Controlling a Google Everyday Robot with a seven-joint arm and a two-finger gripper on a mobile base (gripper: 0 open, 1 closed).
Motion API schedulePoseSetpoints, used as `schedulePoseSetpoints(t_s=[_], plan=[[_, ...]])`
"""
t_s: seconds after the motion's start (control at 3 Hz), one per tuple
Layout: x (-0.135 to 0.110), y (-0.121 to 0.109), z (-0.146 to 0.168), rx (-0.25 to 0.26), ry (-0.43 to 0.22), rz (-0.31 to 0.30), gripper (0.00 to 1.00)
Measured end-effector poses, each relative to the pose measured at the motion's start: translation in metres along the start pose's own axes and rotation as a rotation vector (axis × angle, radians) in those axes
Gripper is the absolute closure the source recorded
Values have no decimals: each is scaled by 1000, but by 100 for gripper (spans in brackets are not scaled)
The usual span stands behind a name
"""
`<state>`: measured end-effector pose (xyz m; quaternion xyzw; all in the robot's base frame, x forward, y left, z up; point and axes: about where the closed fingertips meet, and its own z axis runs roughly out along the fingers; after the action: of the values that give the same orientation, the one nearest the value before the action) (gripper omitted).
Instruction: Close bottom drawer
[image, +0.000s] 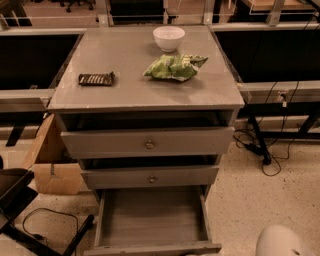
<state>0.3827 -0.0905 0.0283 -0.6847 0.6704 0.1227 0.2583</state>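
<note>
The bottom drawer (150, 216) of the grey cabinet is pulled far out toward me. Its long flat grey interior is bare, and the top edge of its front panel (152, 248) runs along the bottom of the view. Its knob does not show. The mid drawer (150, 177) and the top drawer (147, 142) above it each stand a little way out, each with a small round knob. My gripper is not in view. Only a white rounded part of the robot (278, 242) shows at the bottom right.
On the cabinet top (125, 90) are a white bowl (168, 38), a green chip bag (174, 67) and a dark snack bar (96, 78). A cardboard box (52, 162) and black chair legs (30, 220) are at the left. Cables (260, 145) and a table leg are at the right.
</note>
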Motion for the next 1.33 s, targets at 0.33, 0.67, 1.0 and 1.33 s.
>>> schedulePoseSetpoints(t_s=[0.33, 0.67, 1.0, 1.33], plan=[[-14, -18, 1, 8, -9, -29, 100], [-31, -38, 4, 16, -22, -61, 100], [-31, -38, 4, 16, -22, -61, 100], [-50, -59, 5, 25, -37, -93, 100]])
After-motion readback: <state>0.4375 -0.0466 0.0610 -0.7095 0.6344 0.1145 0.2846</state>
